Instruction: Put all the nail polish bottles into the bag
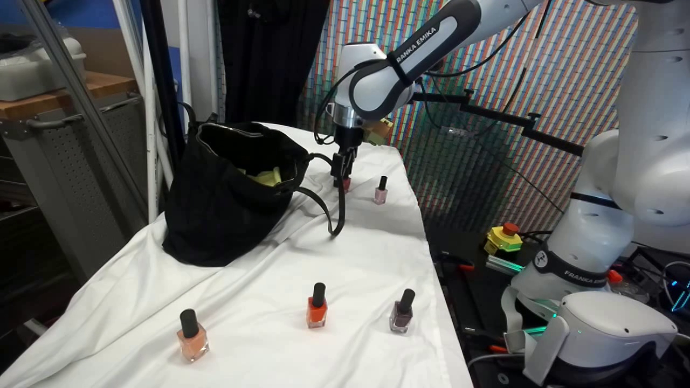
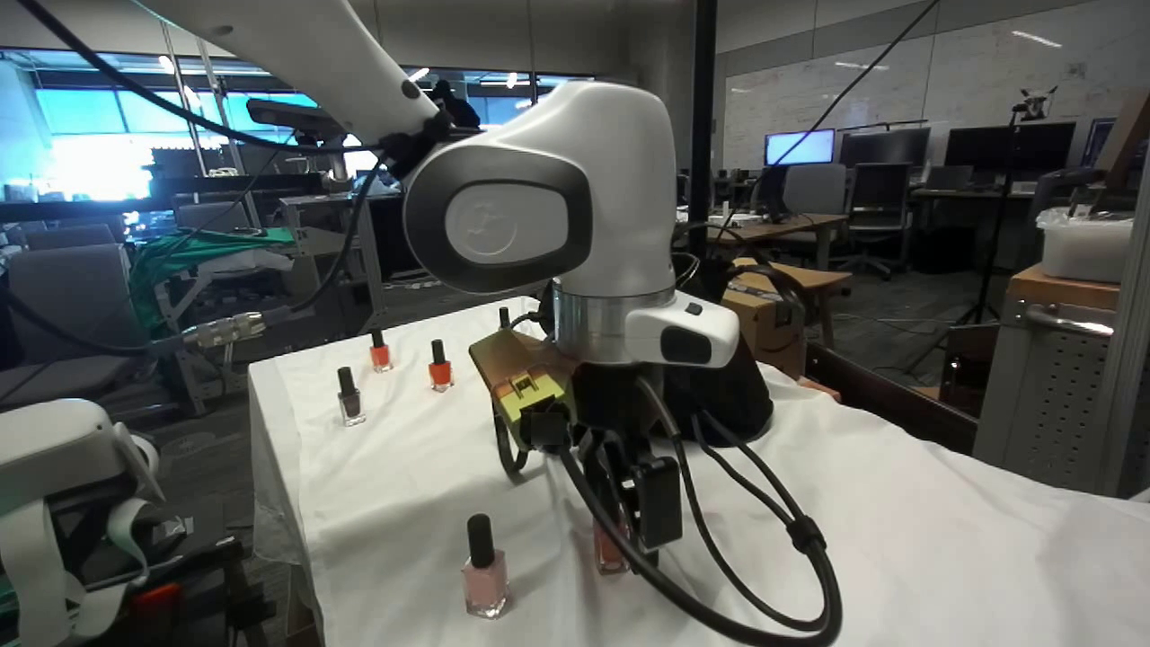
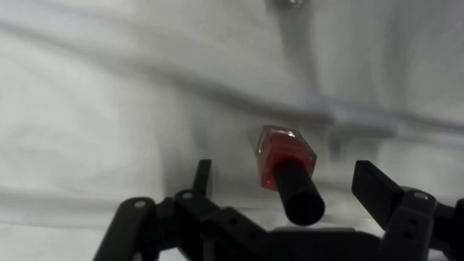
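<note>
Red and upright, the bottle [image 3: 285, 154] stands between the parted jaws of our end effector [image 3: 284, 177], so we should pinch it squarely before lifting straight up.

Wrist view: my claw [image 3: 284, 174] was cropped at the bottom, white cloth [image 3: 90, 145] blurred, a bottle [image 3: 290, 3] cut by the top edge, its colour unclear. In both exterior views my claw hid part of the red bottle [image 2: 608, 559]. In an exterior view my arm [image 2: 620, 180] blocked much of the bag [image 2: 746, 404] and all but the dark cap of a far bottle [image 2: 504, 316]. The bag's inside [image 1: 245, 148] ran dark around something yellow. Dark shape [image 2: 455, 106] beyond my arm was too small to tell.
</note>
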